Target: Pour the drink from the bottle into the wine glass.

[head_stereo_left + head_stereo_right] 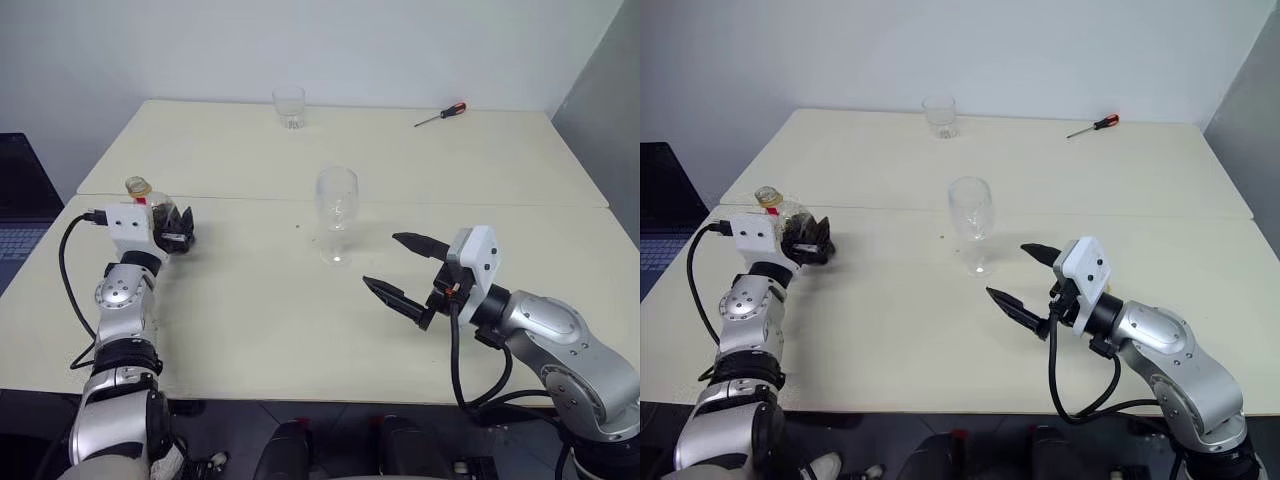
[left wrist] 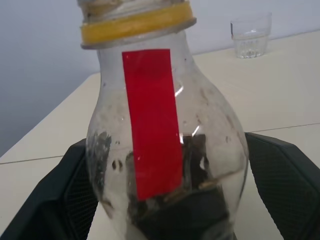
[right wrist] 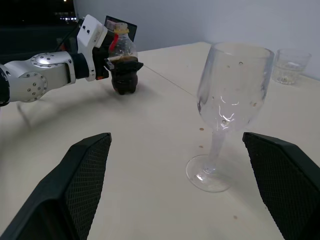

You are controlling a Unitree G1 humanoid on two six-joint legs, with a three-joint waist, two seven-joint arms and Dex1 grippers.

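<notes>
The bottle (image 1: 152,208) stands upright on the cream bench (image 1: 260,320) at its left side, near the seam where the two bench tops meet; its long axis runs straight up, neck and yellow-ringed mouth pointing at the ceiling. A red strip runs down its clear bulbous body, and the drink (image 2: 200,200), dark brown to almost black, sits low in the bottom part of it. The left gripper (image 1: 172,232) is at the bottle, its jaws open wide with one black finger on each side of the body; in the left wrist view the fingers (image 2: 282,180) flank the bottle with small gaps showing, so a firm hold cannot be told.

The wine glass (image 1: 336,215) stands upright near the middle of the bench, to the right of the bottle and well apart from it, foot flat on the surface, stem vertical, open mouth upward. Its bowl looks empty, with a few small specks on the glass.

The right gripper (image 1: 405,268) hovers above the bench to the right of the wine glass and nearer to the robot, pointing towards the left. Its jaws are spread wide and hold nothing; in the right wrist view the wine glass stands beyond and between the two fingers, not touched by either.

At the far side of the bench a short clear tumbler (image 1: 289,107) stands upright, and to its right a screwdriver (image 1: 441,115) with a red handle lies flat, its long axis slanting.
</notes>
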